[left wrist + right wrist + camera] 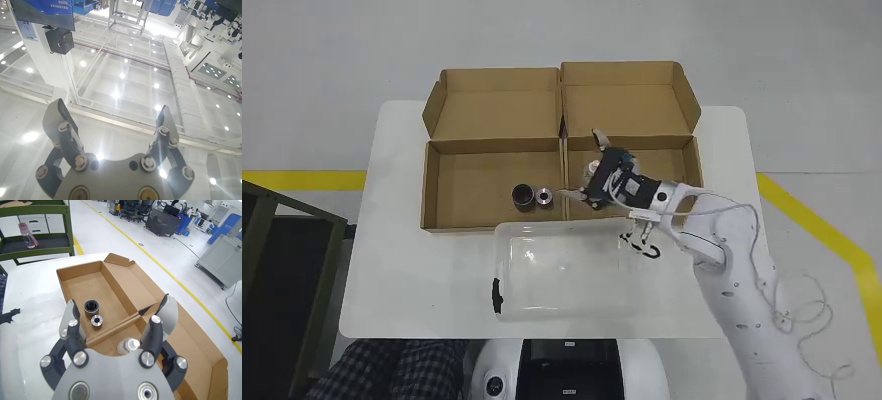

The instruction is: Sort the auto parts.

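Right gripper (580, 162) hovers mid-frame in the top view, over the wall between two cardboard boxes, fingers spread wide and empty. Beneath it a white capped part (130, 344) stands in the right box (682, 165). A dark bearing sleeve (523, 195) and a silver bushing (542, 198) sit side by side in the left box (462, 185). Left gripper (112, 105) points at the ceiling, fingers apart.

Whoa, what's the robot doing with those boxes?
It is sorting auto parts. Its right gripper hangs open and empty above where two boxes meet. A dark metal bushing and a silver metal cylinder sit in the left cardboard box. A small white capped part sits in the right cardboard box. A clear plastic bin stands in front. The left gripper is open, pointing at the ceiling.
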Robot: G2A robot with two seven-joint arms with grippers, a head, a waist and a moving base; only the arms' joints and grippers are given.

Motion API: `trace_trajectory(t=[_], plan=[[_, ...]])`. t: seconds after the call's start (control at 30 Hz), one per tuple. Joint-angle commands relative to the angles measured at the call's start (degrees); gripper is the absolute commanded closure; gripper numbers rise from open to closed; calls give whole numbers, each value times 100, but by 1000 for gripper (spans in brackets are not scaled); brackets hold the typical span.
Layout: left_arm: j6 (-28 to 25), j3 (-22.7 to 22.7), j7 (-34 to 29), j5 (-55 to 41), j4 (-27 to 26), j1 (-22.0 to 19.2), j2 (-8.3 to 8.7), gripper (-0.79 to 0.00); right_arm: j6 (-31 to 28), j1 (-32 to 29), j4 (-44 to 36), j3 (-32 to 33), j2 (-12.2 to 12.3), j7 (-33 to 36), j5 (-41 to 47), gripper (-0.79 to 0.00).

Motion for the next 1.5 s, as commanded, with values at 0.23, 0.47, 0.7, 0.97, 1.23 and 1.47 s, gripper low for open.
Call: trace_trajectory(t=[0.23, 0.47, 0.7, 0.97, 1.23, 1.47], plan=[[0, 0, 0, 0, 0, 0, 0, -785, -54, -1300, -445, 1217, 204, -720, 70, -785], [0, 0, 0, 0, 0, 0, 0, -785, -182, -1963, -477, 2078, 332, -932, 110, -785], [0, 0, 0, 0, 0, 0, 0, -785, -154, -2699, -665, 2917, 425, -1467, -35, -785], [0, 0, 0, 0, 0, 0, 0, -785, -310, -3351, -879, 3587, 498, -1998, -140, -785], [0, 0, 0, 0, 0, 0, 0, -785, -242, -3550, -875, 3799, 528, -2289, -324, -785], [0, 0, 0, 0, 0, 0, 0, -785, -234, -3549, -874, 3800, 528, -2289, -321, -785]])
